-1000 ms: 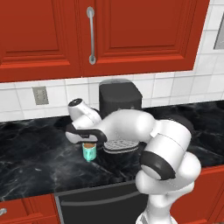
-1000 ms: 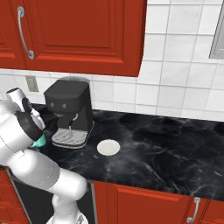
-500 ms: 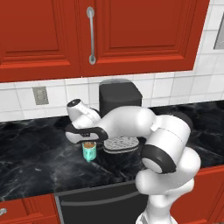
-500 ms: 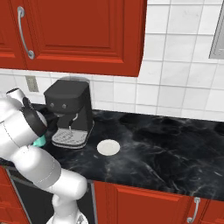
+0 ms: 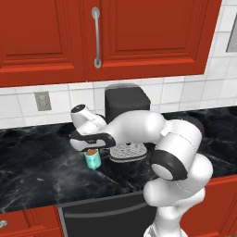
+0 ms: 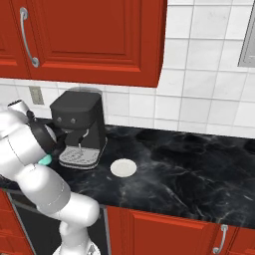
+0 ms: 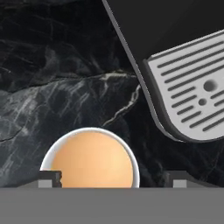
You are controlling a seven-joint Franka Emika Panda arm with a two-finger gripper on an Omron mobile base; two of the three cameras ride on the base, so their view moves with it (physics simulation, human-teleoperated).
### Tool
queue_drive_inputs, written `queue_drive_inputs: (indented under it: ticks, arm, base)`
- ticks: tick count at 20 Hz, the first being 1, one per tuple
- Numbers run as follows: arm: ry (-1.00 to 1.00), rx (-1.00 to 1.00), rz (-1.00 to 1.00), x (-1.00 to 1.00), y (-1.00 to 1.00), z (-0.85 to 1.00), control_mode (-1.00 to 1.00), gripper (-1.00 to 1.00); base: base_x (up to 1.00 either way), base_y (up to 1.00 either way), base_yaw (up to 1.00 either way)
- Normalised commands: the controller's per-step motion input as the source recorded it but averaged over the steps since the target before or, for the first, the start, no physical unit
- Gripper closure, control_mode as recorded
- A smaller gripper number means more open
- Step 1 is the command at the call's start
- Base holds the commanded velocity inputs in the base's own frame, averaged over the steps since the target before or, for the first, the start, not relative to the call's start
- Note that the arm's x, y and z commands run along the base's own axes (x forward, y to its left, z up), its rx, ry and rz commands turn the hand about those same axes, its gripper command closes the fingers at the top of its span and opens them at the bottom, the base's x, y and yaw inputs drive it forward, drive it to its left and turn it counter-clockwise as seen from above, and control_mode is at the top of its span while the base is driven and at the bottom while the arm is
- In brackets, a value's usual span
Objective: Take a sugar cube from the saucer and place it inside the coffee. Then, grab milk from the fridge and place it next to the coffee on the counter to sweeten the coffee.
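Right now the gripper (image 7: 113,178) hangs straight above the coffee (image 7: 92,160), its two finger tips spread wide, the left one on the mug's rim and the right one well clear outside it, with nothing held between them. From the left base camera the mug (image 5: 92,159) stands on the counter (image 5: 37,171) just beside the drip tray of the coffee machine (image 5: 126,107). I cannot make out the sugar cube on the brown surface, so it looks to have gone under, though that is a guess. The saucer (image 6: 123,168) sits bare on the counter, on the far side of the machine from the mug. To finish this step well, I would lift the hand straight up before swinging away, so neither finger clips the rim and tips the mug. After that the milk remains to be fetched from the fridge, and a spot beside the mug should be kept free for it
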Motion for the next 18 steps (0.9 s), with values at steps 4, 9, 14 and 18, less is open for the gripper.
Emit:
queue_drive_inputs:
  ticks: [4,9,14,18]
  arm:
    - [-0.01,0.04,0.0,-0.07,-0.05,0.11,-1.0,-1.0]
    - [-0.01,0.04,0.0,-0.2,-0.07,0.05,-1.0,-1.0]
    - [-0.07,0.05,0.0,-0.43,-0.25,0.32,-1.0,-1.0]
    - [-0.22,0.04,0.0,-0.97,-0.43,0.84,-1.0,-1.0]
  base:
    - [0.0,0.0,0.0]
    - [0.0,0.0,0.0]
    - [0.0,0.0,0.0]
    - [0.0,0.0,0.0]
